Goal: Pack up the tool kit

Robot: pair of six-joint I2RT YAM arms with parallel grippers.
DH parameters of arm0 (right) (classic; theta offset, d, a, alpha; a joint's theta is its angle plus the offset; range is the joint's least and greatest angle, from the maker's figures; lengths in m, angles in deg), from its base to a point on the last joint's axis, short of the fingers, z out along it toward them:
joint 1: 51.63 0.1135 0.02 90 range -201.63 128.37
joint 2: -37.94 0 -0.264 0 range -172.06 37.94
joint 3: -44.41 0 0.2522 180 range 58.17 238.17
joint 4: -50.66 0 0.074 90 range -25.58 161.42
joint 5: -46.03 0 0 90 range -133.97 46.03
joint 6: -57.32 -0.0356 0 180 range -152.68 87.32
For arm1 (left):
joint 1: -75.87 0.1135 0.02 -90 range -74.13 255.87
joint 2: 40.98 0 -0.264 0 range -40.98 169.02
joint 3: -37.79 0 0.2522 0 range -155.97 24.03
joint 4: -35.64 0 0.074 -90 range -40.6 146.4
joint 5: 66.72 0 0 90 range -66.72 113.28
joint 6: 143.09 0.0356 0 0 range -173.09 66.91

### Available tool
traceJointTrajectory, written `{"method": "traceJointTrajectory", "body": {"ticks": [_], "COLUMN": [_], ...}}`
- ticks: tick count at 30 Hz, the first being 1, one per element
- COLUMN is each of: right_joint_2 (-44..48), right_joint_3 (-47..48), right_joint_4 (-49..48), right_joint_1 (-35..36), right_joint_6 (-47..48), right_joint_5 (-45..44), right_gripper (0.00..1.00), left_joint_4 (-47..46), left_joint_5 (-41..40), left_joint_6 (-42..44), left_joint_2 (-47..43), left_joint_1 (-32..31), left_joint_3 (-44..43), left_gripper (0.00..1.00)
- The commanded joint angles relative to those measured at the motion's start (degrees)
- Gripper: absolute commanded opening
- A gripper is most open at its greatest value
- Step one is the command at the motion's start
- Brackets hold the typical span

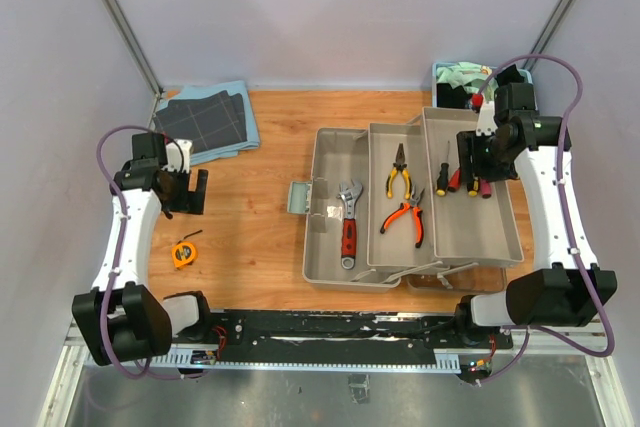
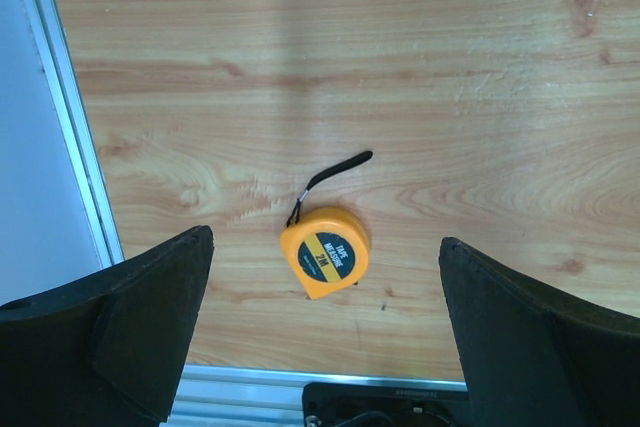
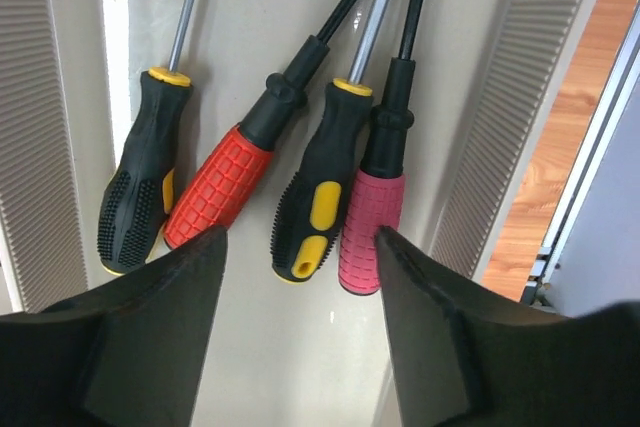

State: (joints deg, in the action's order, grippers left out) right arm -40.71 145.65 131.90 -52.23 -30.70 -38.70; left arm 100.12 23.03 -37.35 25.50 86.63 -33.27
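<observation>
Four screwdrivers (image 3: 300, 187) lay side by side in the right-hand tray (image 1: 500, 232) of the opened toolbox (image 1: 325, 257), their long axes running near to far, handles toward the near edge of the bench (image 1: 260, 247) and shafts pointing away, slightly fanned. From left to right the handles were black with yellow, black with red, black with yellow, and black with pink; the last two touched along their sides. The right tool (image 3: 298, 247) hung just above those handles with its fingers standing apart, wide of any one handle and gripping nothing. The toolbox was grey-beige and spread into three long compartments set side by side on the right half of the bench, each lying near to far. In the middle one were two pliers (image 1: 398, 173), the yellow-handled pair nose away and an orange-handled pair nearer and tilted. In the left compartment a wrench (image 1: 349, 225) lay with its red handle toward the near edge and its steel head away. The orange tape measure (image 2: 325, 264) sat flat on the bare bench well left of the toolbox, its black strap trailing off toward the far right. The left tool (image 1: 187, 193) hovered above it, fingers spread fully wide and touching nothing.
</observation>
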Motion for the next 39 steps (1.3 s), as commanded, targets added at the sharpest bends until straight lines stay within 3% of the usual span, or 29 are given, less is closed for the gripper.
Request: {"method": "traceJointTrajectory", "body": {"ticks": [1,7,15,20,25,32,39], "right_joint_2": [-0.47,1.63,0.68,-2.11,-3.58,-3.94,-3.07], "right_joint_3": [0.35,7.37,18.37,24.85,27.33,28.01,27.2], "right_joint_4": [2.57,2.73,4.51,7.54,9.01,9.51,9.51], "right_joint_1": [-1.07,-1.07,-0.99,-0.74,0.3,1.72,2.35], "right_joint_6": [-0.26,-0.26,-1.93,-2.04,-2.96,-4.29,-5.1], "right_joint_5": [-0.03,3.12,7.88,8.79,9.37,8.48,7.41], "right_gripper": [0.67,0.81,0.82,0.84,0.86,0.87,0.87], "left_joint_4": [-2.34,-3.59,-9.84,-9.02,-8.02,-4.95,-0.54], "left_joint_5": [0.43,-0.94,7.3,13.67,16.89,16.86,15.14], "left_joint_6": [2.5,3.7,14.17,20.68,32.99,50.41,58.35], "left_joint_2": [-0.09,0.75,3.43,3.77,1.19,0.05,4.7], "left_joint_1": [0.64,4.28,14.84,15.31,15.29,15.29,15.29], "left_joint_3": [0.35,3.25,10.0,13.5,17.27,20.61,18.1], "left_gripper": [0.99,0.99,0.99,0.98,0.98,0.99,0.96]}}
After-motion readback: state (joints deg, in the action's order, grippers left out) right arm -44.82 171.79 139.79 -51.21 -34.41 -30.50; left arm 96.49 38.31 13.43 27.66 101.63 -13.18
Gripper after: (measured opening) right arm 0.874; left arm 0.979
